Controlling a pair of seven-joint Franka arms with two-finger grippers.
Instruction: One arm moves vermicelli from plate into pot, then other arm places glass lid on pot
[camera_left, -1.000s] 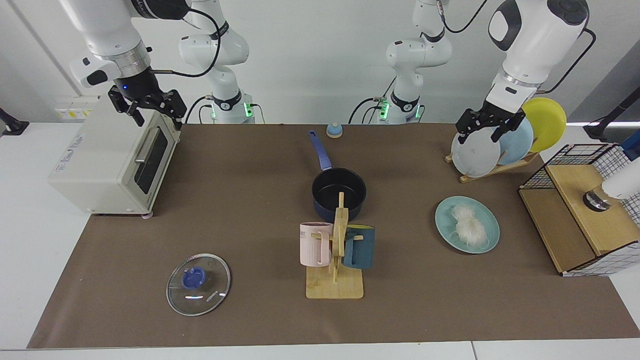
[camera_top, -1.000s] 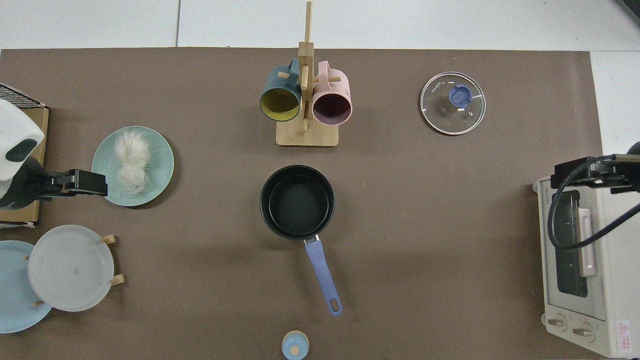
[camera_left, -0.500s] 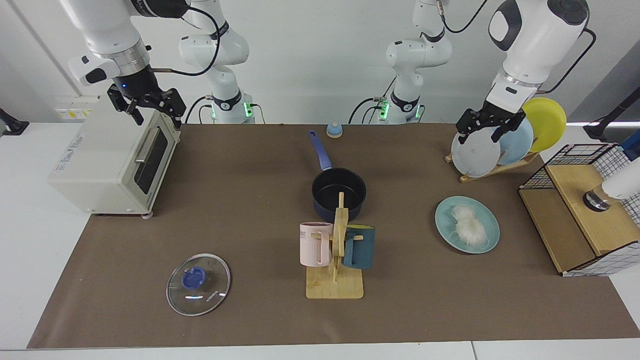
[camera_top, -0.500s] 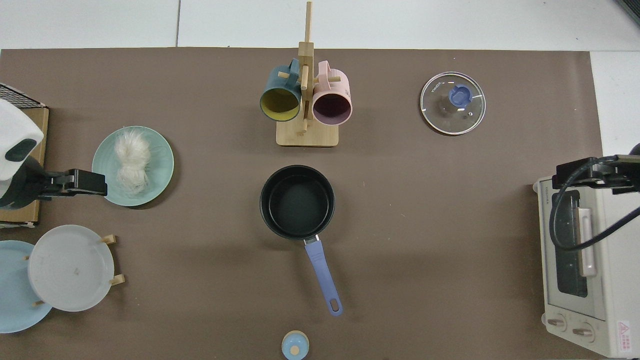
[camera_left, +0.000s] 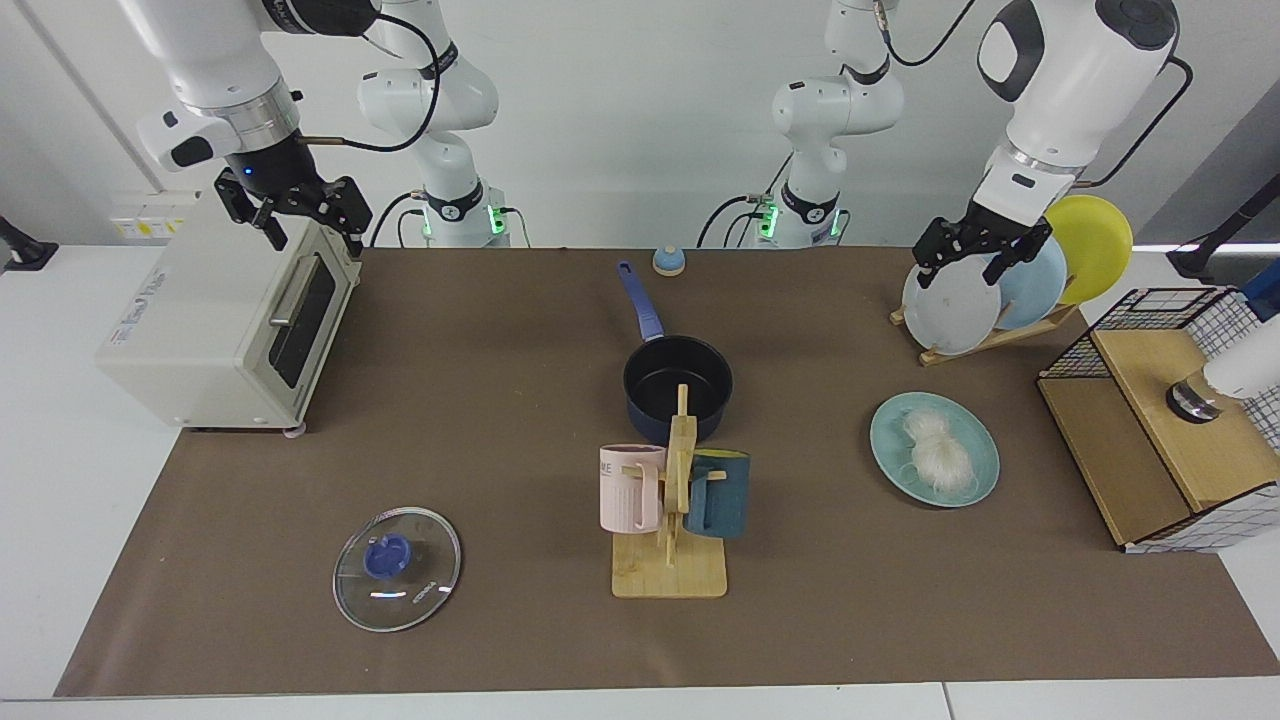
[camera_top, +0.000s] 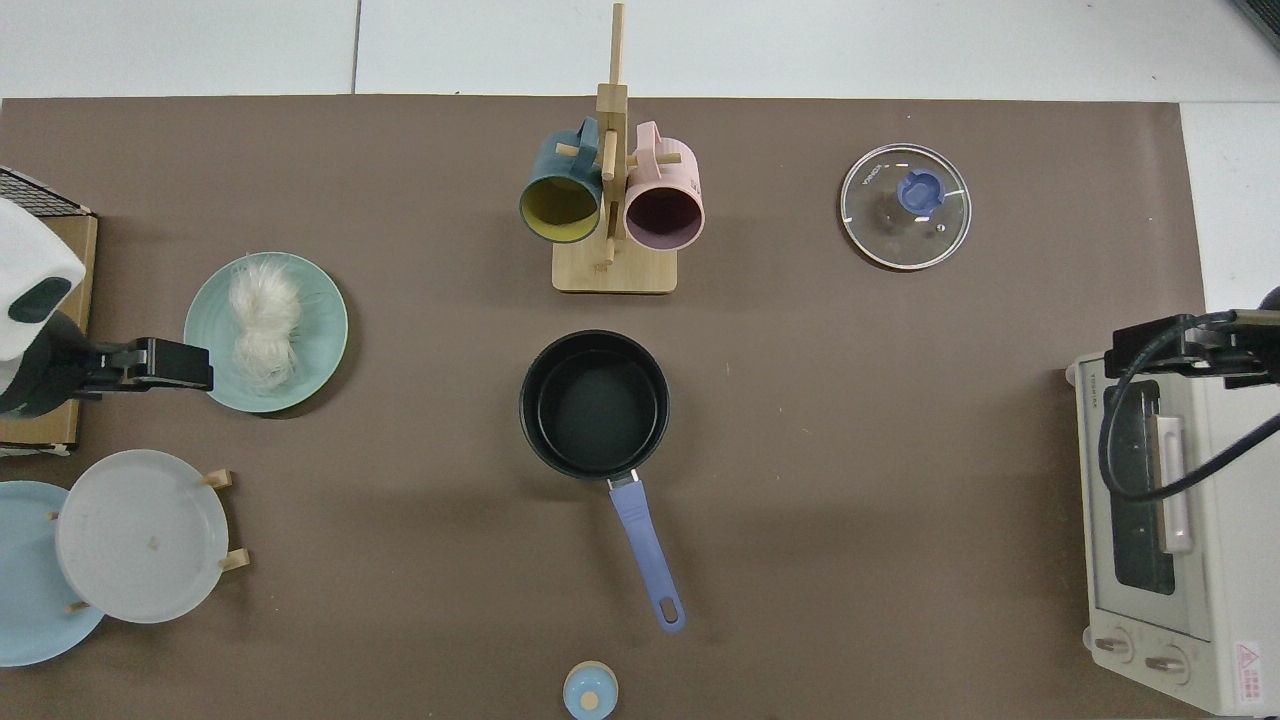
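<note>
Both tools are hanging spread and empty above the edges of the brown tabletop (camera_left: 480, 330), with nothing of the task picked up.

The left arm's black 2-finger tool (camera_left: 982, 262) is hovering in front of the upright grey plate (camera_left: 950, 305) in the wooden rack, its fingers apart; in the top view it (camera_top: 165, 364) is sitting just beside the round teal-green plate (camera_top: 320, 345). The small bundle of thin white vermicelli (camera_left: 938, 452) is lying on that plate. The small dark navy pot (camera_left: 678, 385) with the long blue handle is standing mid-tabletop, empty, behind the wooden mug stand (camera_left: 672, 570). The round clear glass lid (camera_left: 397, 568) with the blue knob is lying flat near the front edge. The right arm's black tool (camera_left: 305, 225) is waiting, fingers spread, over the white toaster oven (camera_left: 200, 320).
</note>
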